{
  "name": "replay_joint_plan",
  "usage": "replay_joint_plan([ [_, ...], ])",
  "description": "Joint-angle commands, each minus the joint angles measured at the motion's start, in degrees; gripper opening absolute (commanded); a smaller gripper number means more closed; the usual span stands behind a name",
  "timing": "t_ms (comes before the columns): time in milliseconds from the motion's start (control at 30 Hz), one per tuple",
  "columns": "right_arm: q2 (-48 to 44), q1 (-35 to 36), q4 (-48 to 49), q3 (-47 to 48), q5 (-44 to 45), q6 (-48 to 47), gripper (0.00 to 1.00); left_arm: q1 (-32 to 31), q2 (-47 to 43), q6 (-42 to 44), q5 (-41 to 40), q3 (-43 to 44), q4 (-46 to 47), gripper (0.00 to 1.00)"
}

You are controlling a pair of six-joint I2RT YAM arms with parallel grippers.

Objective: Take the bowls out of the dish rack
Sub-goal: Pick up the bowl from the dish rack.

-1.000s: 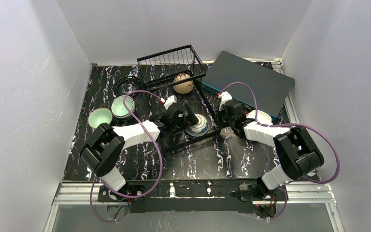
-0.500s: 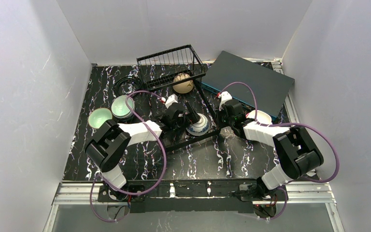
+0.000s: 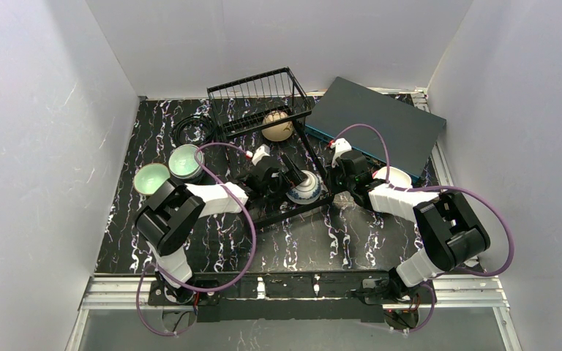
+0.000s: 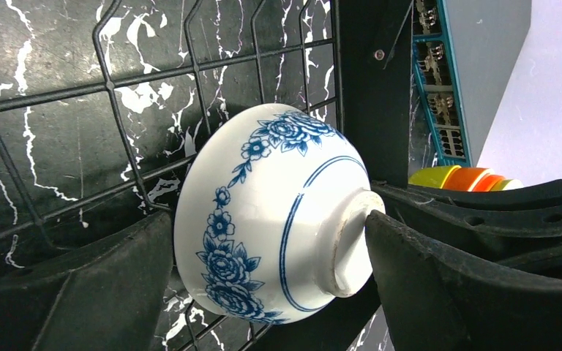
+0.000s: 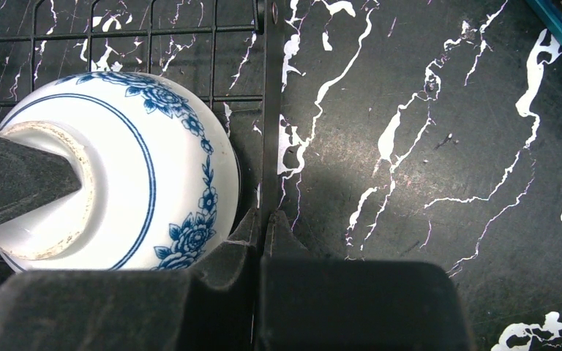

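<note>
My left claw was closing around the blue-and-white floral porcelain bowl, one finger at its unglazed foot ring and the other by its rim. The bowl lay tipped on its side over the wire floor of the long black wire dish rack, at the rack's near end. Its mouth faced away, so I could not see inside it. My right claw sat at the rack's near right corner with its fingers drawn together on the rack's edge bar, though from overhead the wrist covered them. Past my left finger peeped the rims of a yellow, orange and lime green stack of bowls, the rest cut off. A round beige bowl rested further back in the rack, below the raised basket tier. On the black white-veined table, left of the rack, stood a pale green glazed bowl and, just beside it, a dark teal bowl with a pale inside. A white bowl showed half hidden behind my right arm. The flat dark grey-teal box lay beside the rack's right side. Rows of sockets lined its teal edge, any lettering there too small to read.
</note>
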Motion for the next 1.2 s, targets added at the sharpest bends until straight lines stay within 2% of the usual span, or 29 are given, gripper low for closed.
replay_joint_plan([
  [0,4.0,0.5,-4.6,-2.3,-8.4,6.3,0.01,-0.1,1.7,-0.1,0.0,-2.6,-7.0,0.91],
  [367,3.9,0.5,-4.6,-2.3,-8.4,6.4,0.01,-0.1,-4.2,-0.6,-1.7,-4.0,-8.3,0.72],
  [700,3.3,0.5,-3.9,-2.3,-8.4,7.3,0.01,-0.1,-9.3,0.9,-2.3,-4.6,-9.4,0.5],
  [833,3.2,0.5,-3.3,-2.2,-8.5,8.2,0.01,-0.1,-10.9,1.8,-2.6,-4.7,-10.1,0.38],
  [933,2.8,0.5,-2.9,-2.1,-8.3,8.6,0.01,-0.1,-11.7,2.8,-2.7,-4.4,-10.7,0.34],
  [1067,2.1,0.5,-2.7,-1.7,-7.9,9.0,0.11,-0.1,-13.1,4.3,-3.1,-4.2,-11.5,0.27],
  [1167,1.3,0.6,-3.1,-1.0,-7.6,9.0,0.22,-0.1,-14.2,6.6,-3.4,-3.9,-11.8,0.22],
])
